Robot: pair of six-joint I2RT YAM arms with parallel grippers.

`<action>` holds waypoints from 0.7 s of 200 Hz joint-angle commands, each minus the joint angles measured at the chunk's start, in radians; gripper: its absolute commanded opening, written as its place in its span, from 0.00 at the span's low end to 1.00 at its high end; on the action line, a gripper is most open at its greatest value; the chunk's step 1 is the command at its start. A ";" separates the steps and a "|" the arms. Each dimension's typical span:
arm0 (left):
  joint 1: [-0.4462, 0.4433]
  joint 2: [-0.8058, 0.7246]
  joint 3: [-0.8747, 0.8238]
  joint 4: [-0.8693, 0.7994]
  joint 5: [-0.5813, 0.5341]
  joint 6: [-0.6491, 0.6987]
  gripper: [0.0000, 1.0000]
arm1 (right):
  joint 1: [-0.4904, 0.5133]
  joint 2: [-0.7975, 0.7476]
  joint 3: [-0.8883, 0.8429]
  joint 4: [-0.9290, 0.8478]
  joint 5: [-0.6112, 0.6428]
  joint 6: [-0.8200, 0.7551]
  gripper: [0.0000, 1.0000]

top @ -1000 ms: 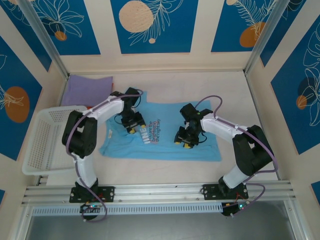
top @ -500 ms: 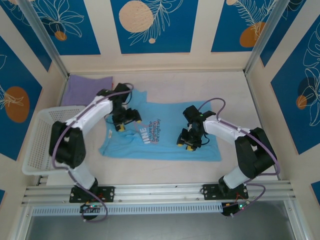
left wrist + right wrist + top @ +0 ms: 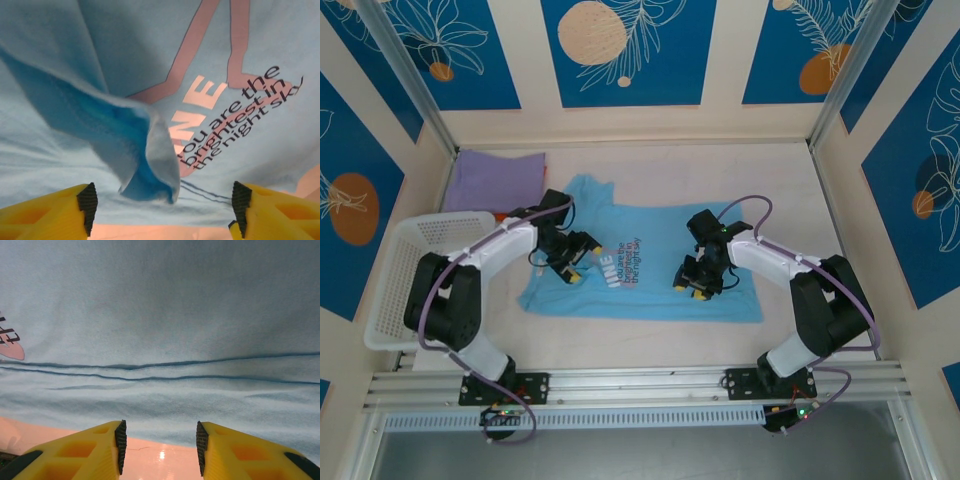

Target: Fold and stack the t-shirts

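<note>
The sky-blue t-shirt (image 3: 650, 270) lies spread across the middle of the table, lettering up. The folded lavender t-shirt (image 3: 495, 180) sits at the back left corner. My left gripper (image 3: 570, 264) hovers over the blue shirt's left part. In the left wrist view this gripper (image 3: 162, 200) stands wide open. A raised fold of blue cloth (image 3: 147, 150) lies between its yellow fingers (image 3: 88, 205) without touching either pad. My right gripper (image 3: 694, 284) is over the shirt's right half. In the right wrist view it (image 3: 161, 437) is open just above the shirt's edge (image 3: 160, 405), holding nothing.
A white mesh basket (image 3: 412, 275) stands at the left edge, close to the left arm's elbow. Bare table (image 3: 780, 190) lies behind and right of the blue shirt. Patterned walls enclose the table on three sides.
My left gripper has opened and let go of the blue cloth, then shifted left and nearer; the shirt's back-left sleeve now lies spread out. The right gripper has hardly moved.
</note>
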 commanded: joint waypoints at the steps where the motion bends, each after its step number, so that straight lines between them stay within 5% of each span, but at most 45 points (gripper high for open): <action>1: -0.009 0.050 0.033 0.023 0.027 -0.048 0.70 | -0.001 0.001 0.001 -0.016 -0.028 -0.008 0.43; 34: -0.020 0.091 0.065 -0.005 0.019 -0.017 0.58 | -0.001 -0.011 -0.006 -0.017 -0.021 -0.002 0.43; 68: -0.037 0.148 0.134 -0.091 -0.018 0.076 0.16 | -0.003 -0.017 -0.009 -0.022 -0.015 0.001 0.43; 88: -0.066 0.196 0.214 -0.183 -0.067 0.180 0.00 | -0.004 -0.020 -0.012 -0.023 -0.014 0.003 0.43; 123: -0.136 0.312 0.348 -0.327 -0.160 0.371 0.00 | -0.006 -0.018 -0.014 -0.021 -0.017 0.004 0.43; 140: -0.160 0.346 0.369 -0.357 -0.219 0.412 0.28 | -0.005 -0.015 -0.011 -0.021 -0.018 0.005 0.43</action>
